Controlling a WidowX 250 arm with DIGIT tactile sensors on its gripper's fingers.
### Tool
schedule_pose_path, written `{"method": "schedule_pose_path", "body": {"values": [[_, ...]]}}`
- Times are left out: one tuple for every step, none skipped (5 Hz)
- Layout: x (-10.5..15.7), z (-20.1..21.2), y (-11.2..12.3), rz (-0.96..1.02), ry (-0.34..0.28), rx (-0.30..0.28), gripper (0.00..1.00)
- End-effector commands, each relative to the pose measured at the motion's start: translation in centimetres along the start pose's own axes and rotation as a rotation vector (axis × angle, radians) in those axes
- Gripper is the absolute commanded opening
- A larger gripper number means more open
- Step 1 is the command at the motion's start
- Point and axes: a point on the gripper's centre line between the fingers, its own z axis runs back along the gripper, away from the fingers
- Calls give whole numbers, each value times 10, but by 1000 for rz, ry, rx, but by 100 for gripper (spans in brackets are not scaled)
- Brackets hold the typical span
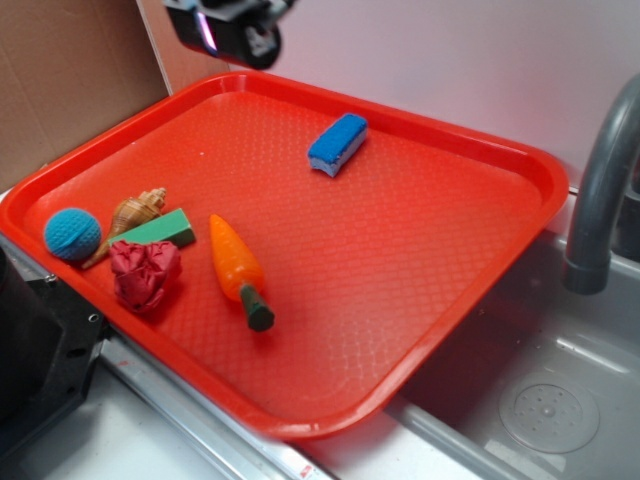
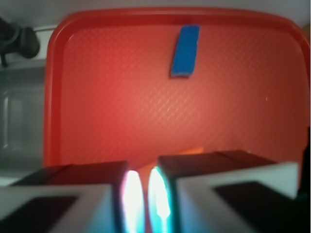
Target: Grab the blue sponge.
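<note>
At upper left of the exterior frame the gripper [image 1: 232, 28] is held high, jaws nearly closed on nothing; right of it, upper centre on the red tray [image 1: 420, 300], the blue sponge [image 1: 338, 143] lies ungrasped; approach is judged pending; opening and descent are needed

The gripper [image 1: 232, 30] shows only in part at about 11 o'clock of the exterior view, cut by the top edge. In the wrist view its fingers [image 2: 167, 194] fill the 6 o'clock edge, standing nearly together with a thin bright slit between, gripping nothing.
</note>
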Motion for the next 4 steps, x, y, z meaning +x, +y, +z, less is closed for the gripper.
{"method": "schedule_pose_path", "body": {"values": [[26, -30, 25, 486, -47, 133, 100], [28, -46, 47, 475, -57, 51, 100], [36, -52, 63, 240, -74, -37, 100], [51, -73, 64, 148, -29, 14, 100]]}}
